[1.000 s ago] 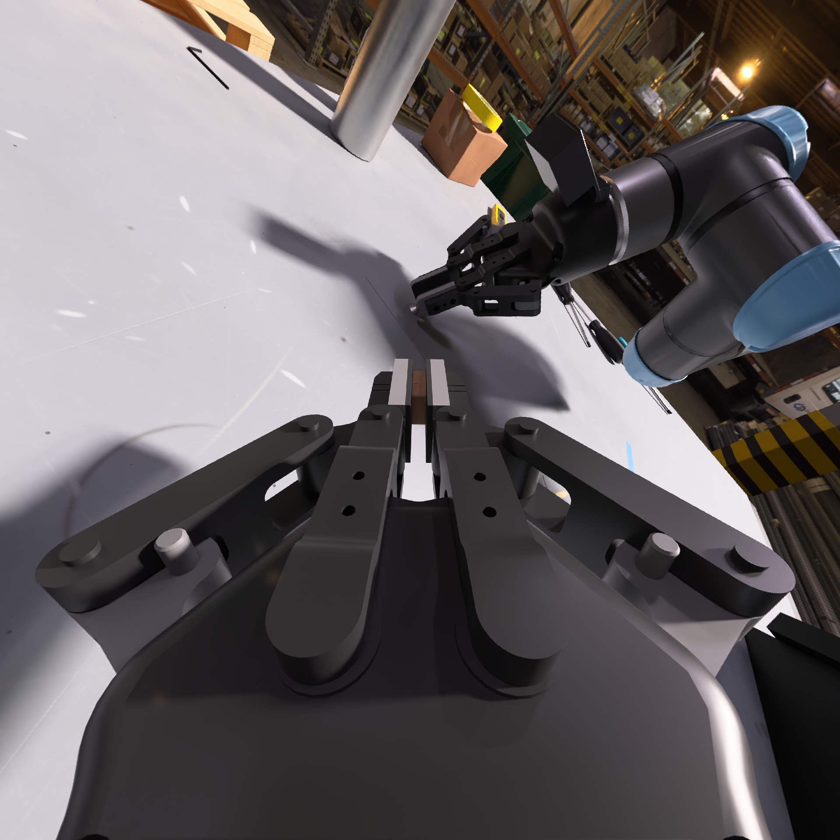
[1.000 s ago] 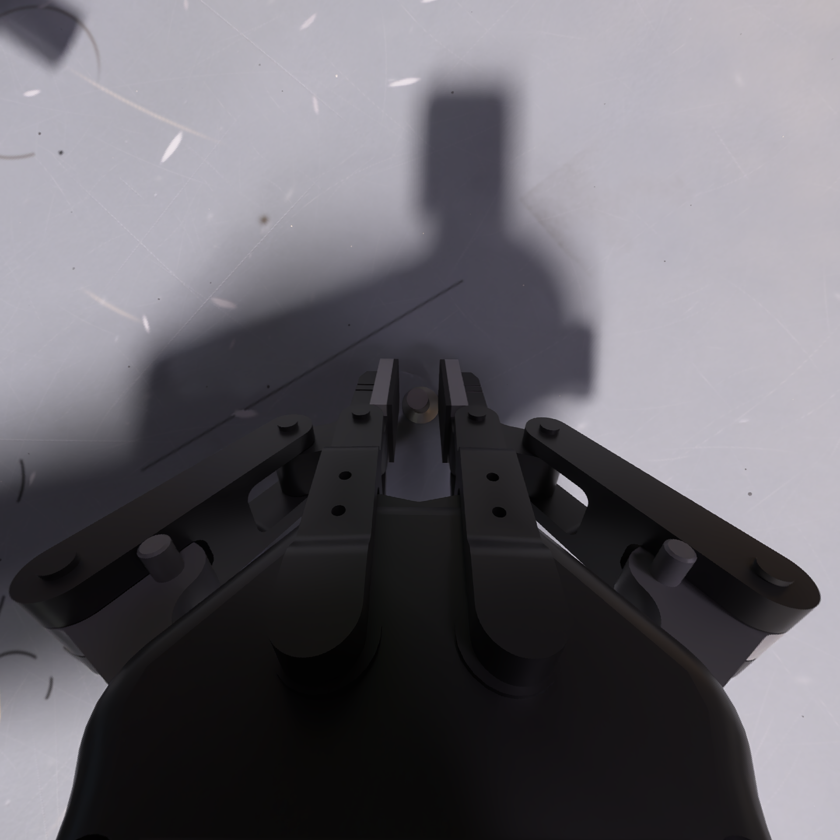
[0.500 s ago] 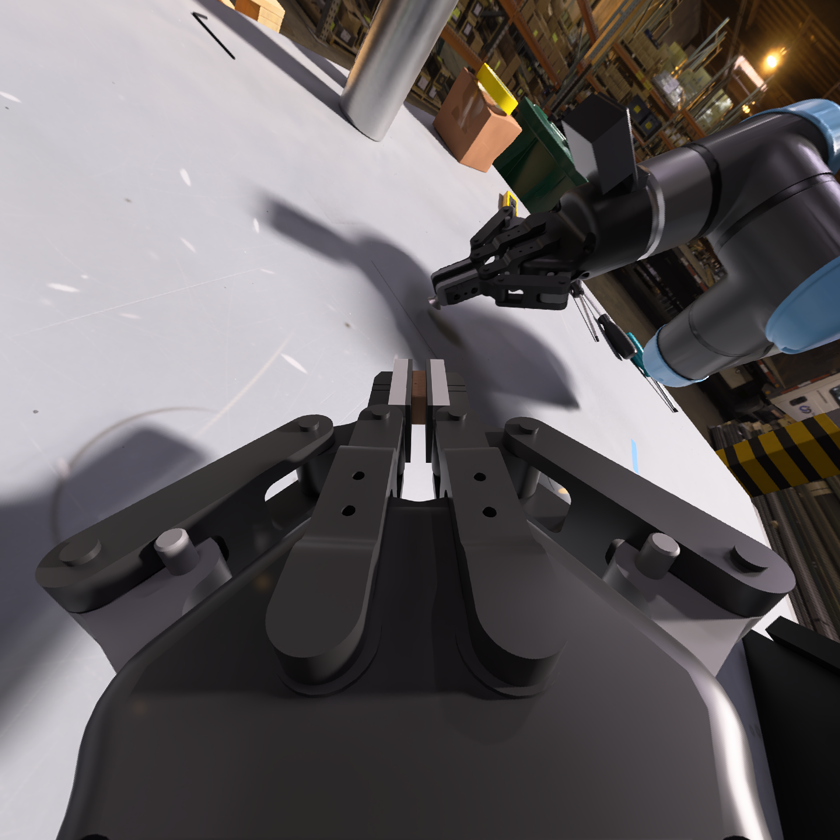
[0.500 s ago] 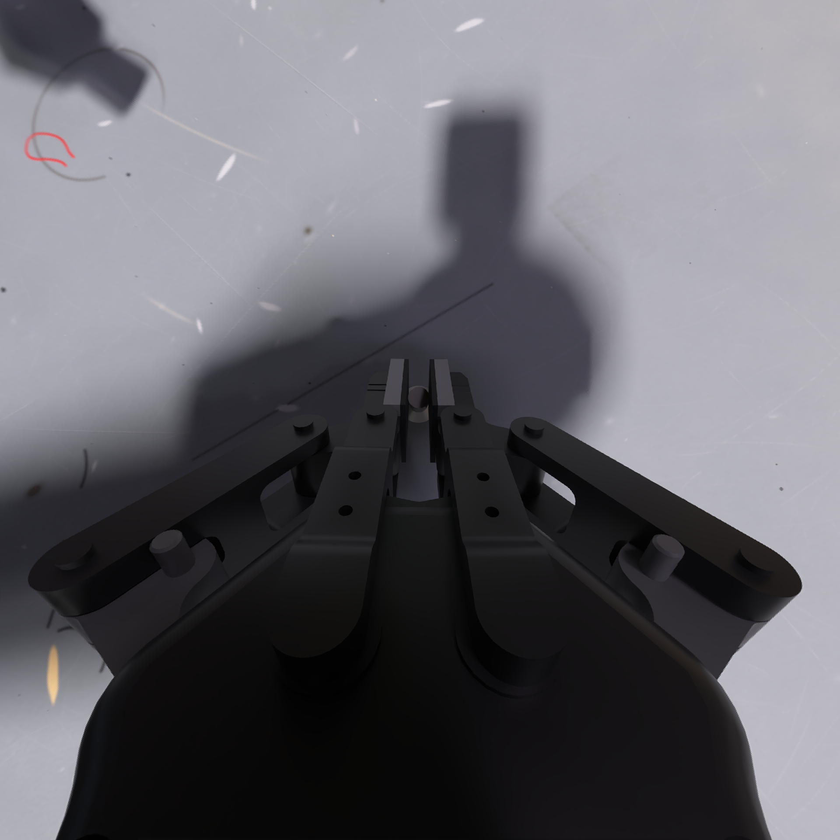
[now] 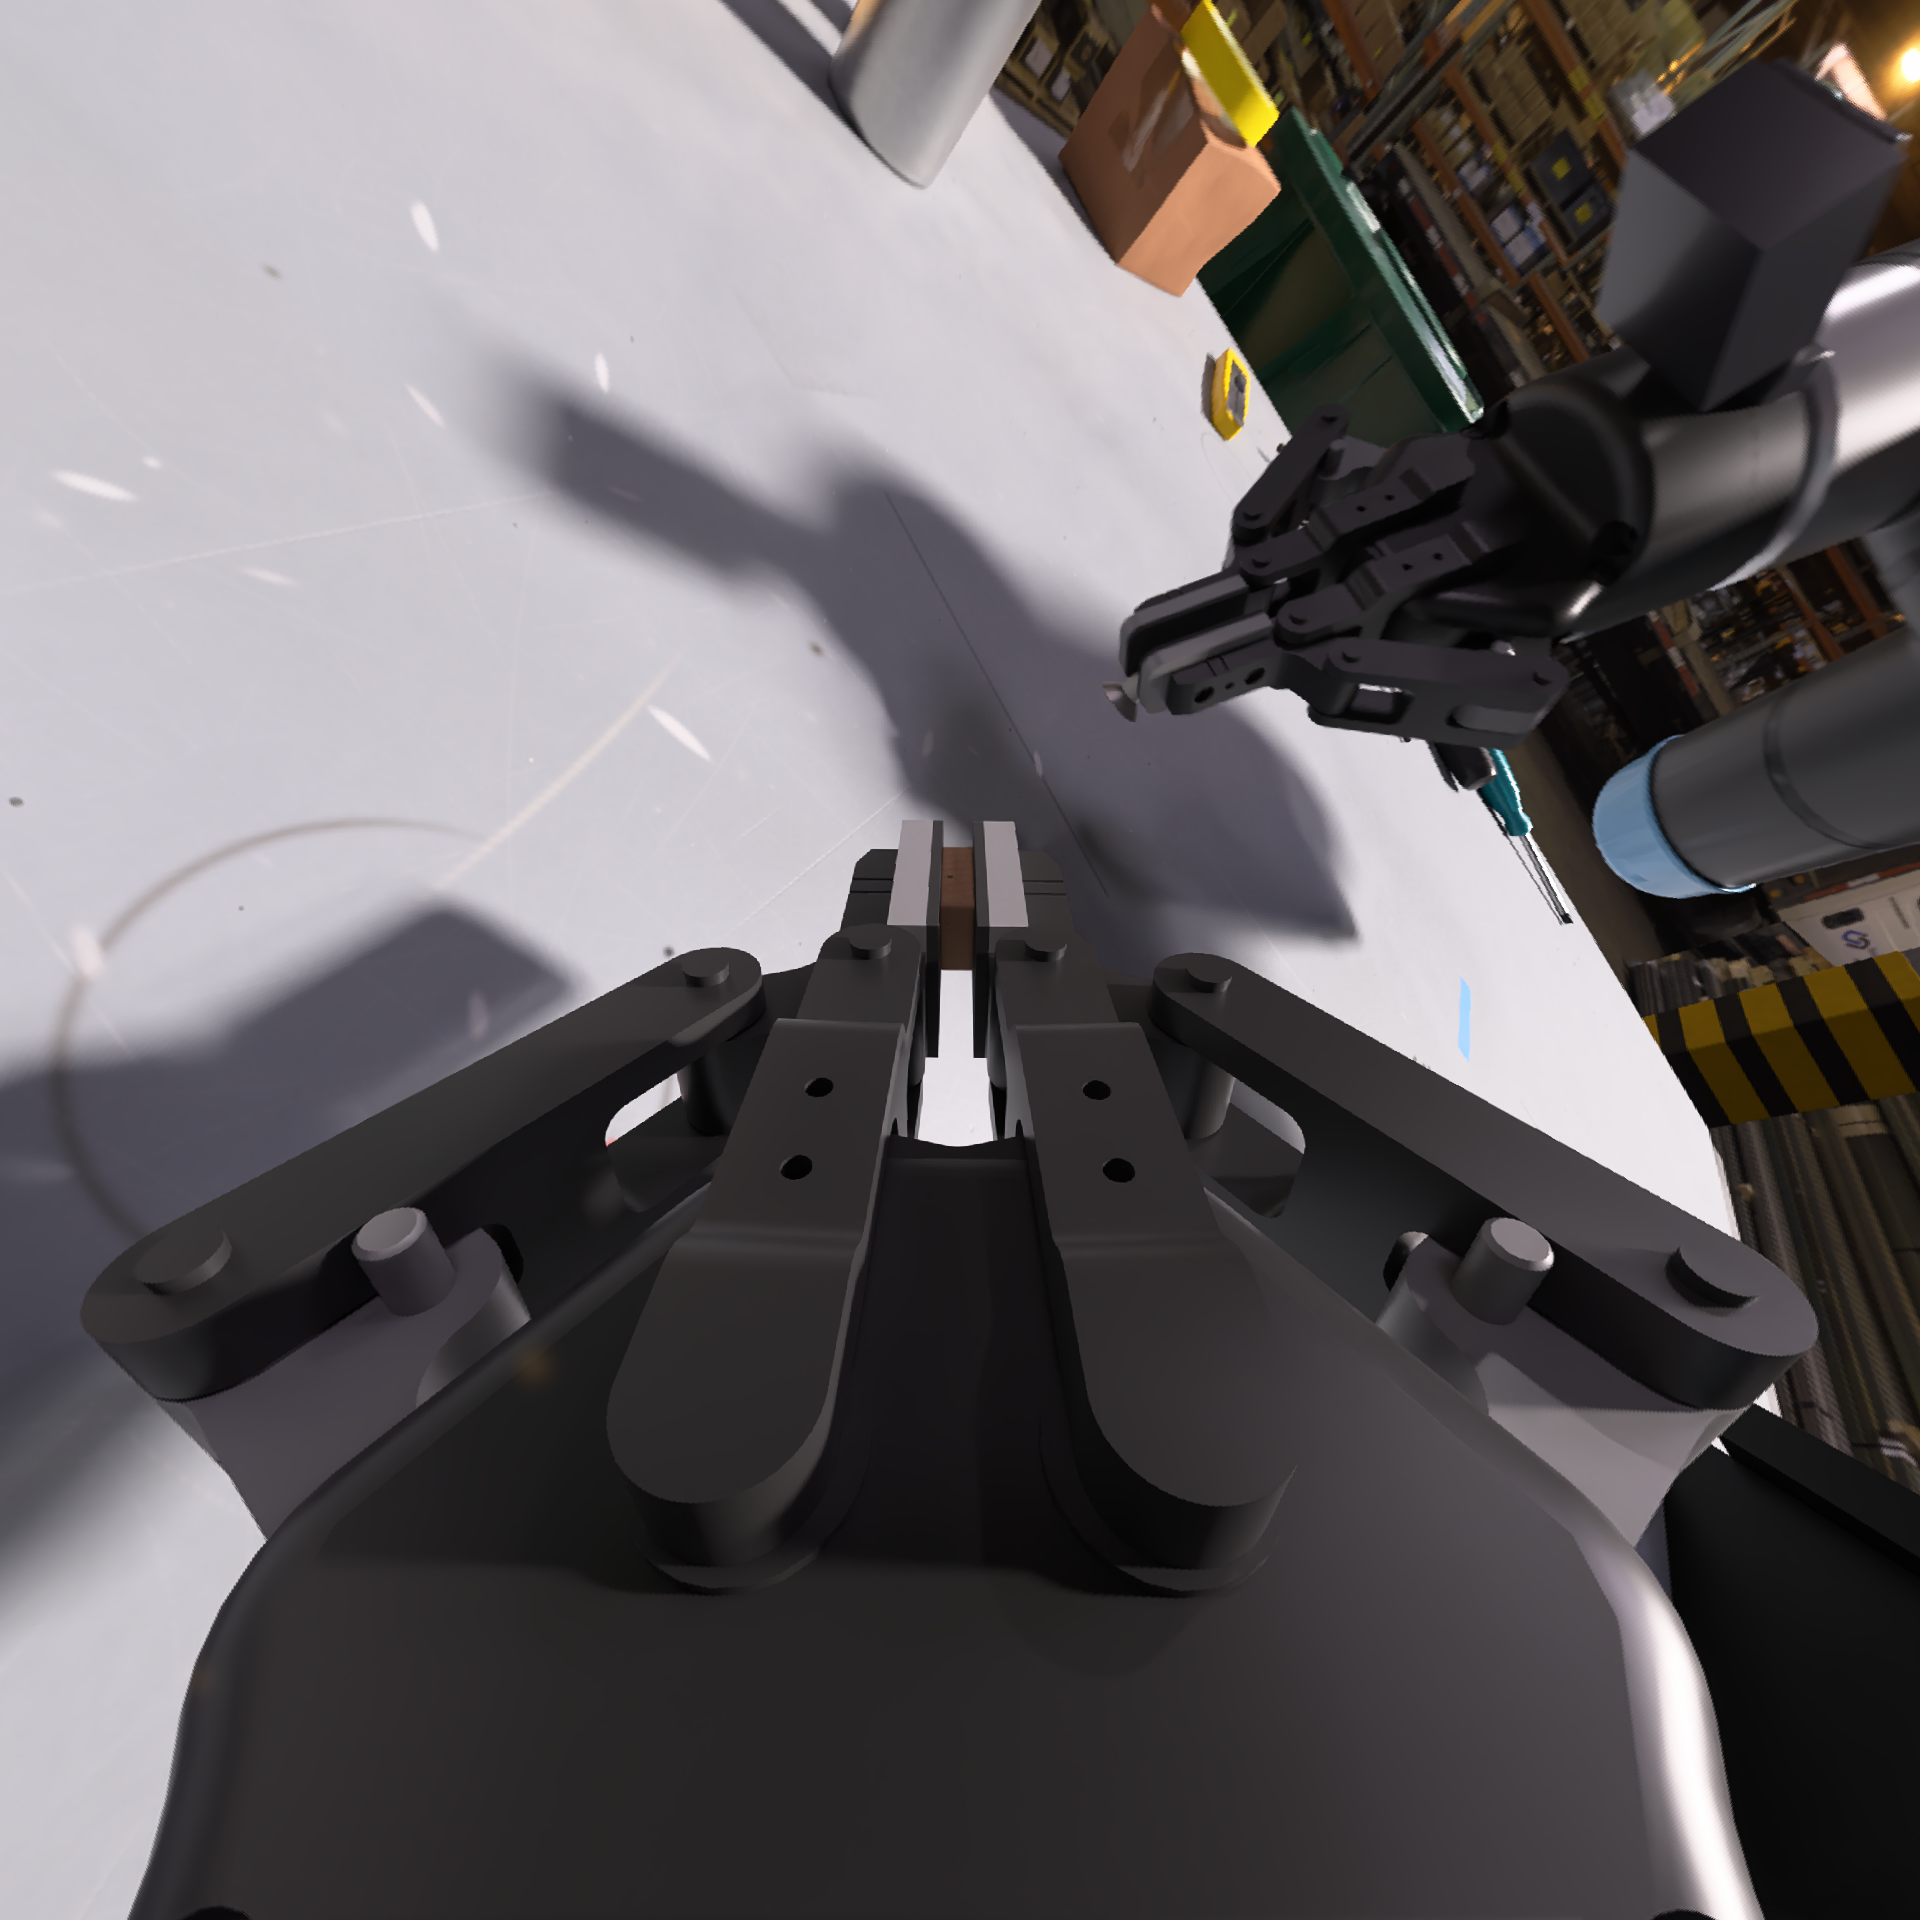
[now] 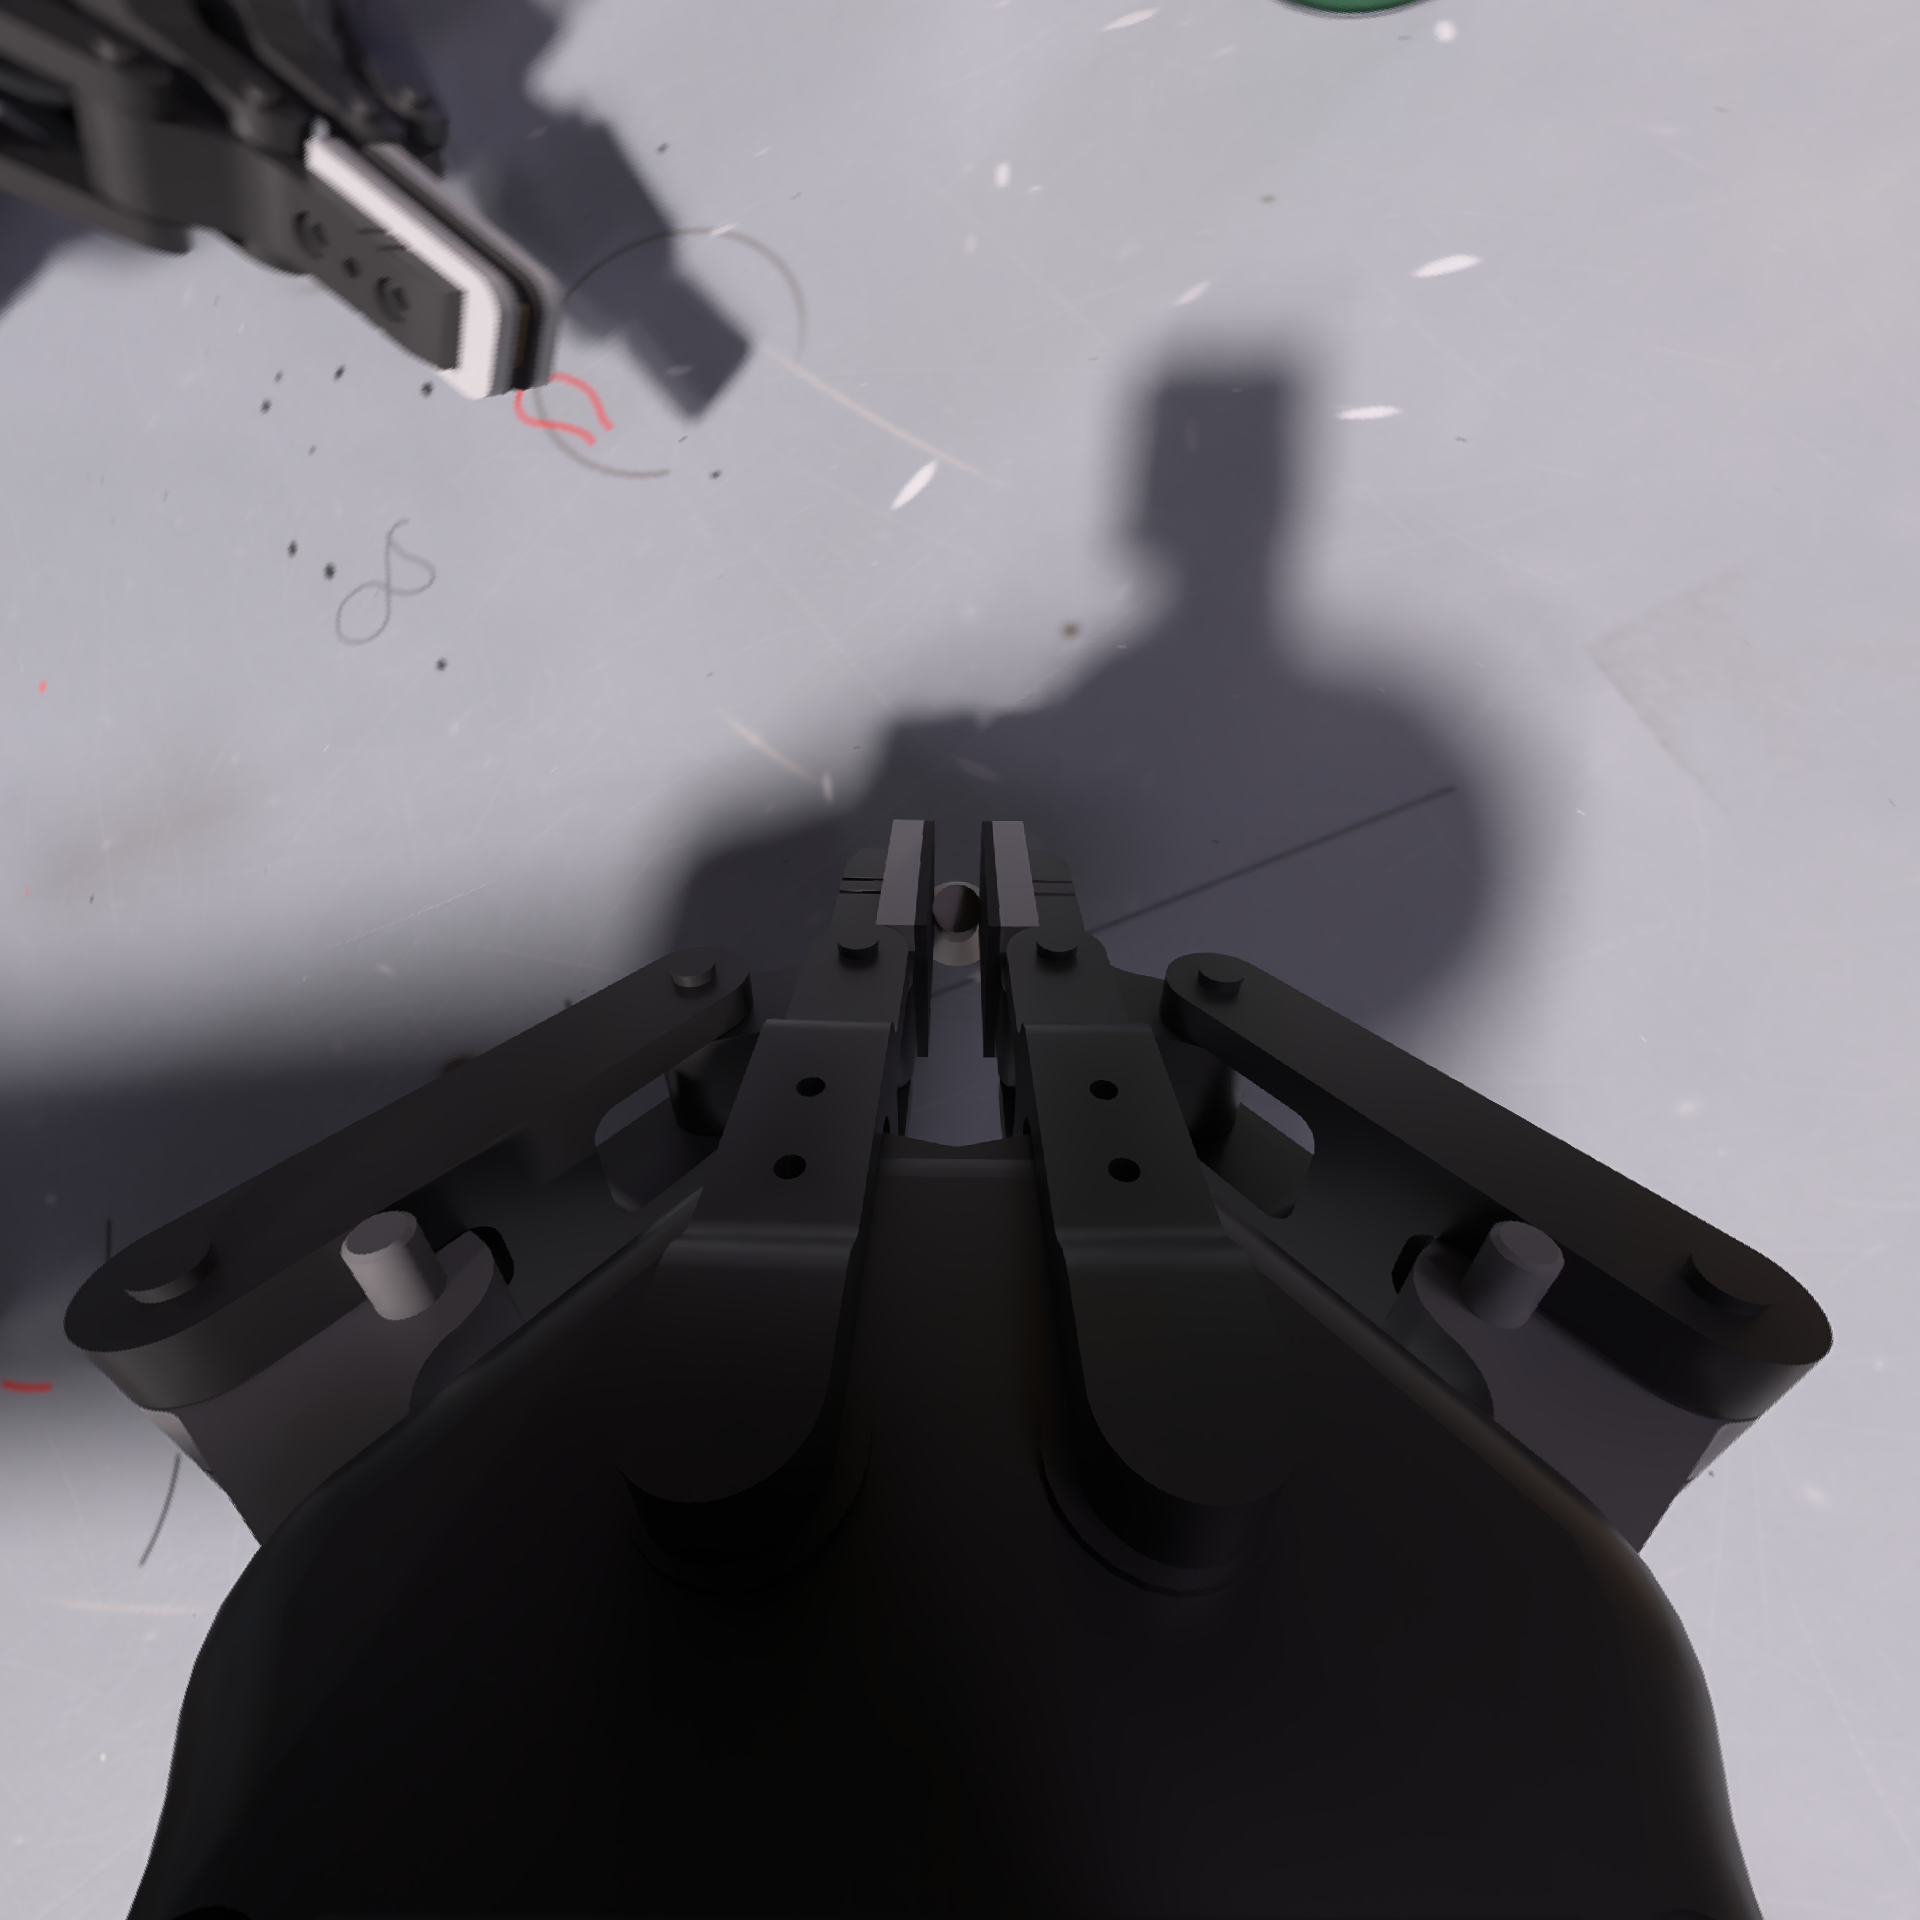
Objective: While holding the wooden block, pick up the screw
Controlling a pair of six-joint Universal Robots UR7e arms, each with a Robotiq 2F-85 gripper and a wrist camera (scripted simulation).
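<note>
Gripping status: both grippers were loaded and held clear of the table (image 5: 436, 582).
Left gripper (image 5: 957, 873): jaws were clamped on the wooden block (image 5: 957, 902), a narrow brown piece seated between the pale finger pads (image 5: 914, 871).
Right gripper (image 6: 956, 871): jaws were closed on the screw (image 6: 955, 916), whose round grey head sat between the dark fingers.
Screw location: lifted off the surface, with its tip (image 5: 1122, 698) protruding beyond the fingertips in the left wrist view.
Relative position: the two grippers were apart, neither touching the other.
Background: a brown box (image 5: 1169, 187) and a metal column (image 5: 925, 73) stood at the table's far edge.
</note>
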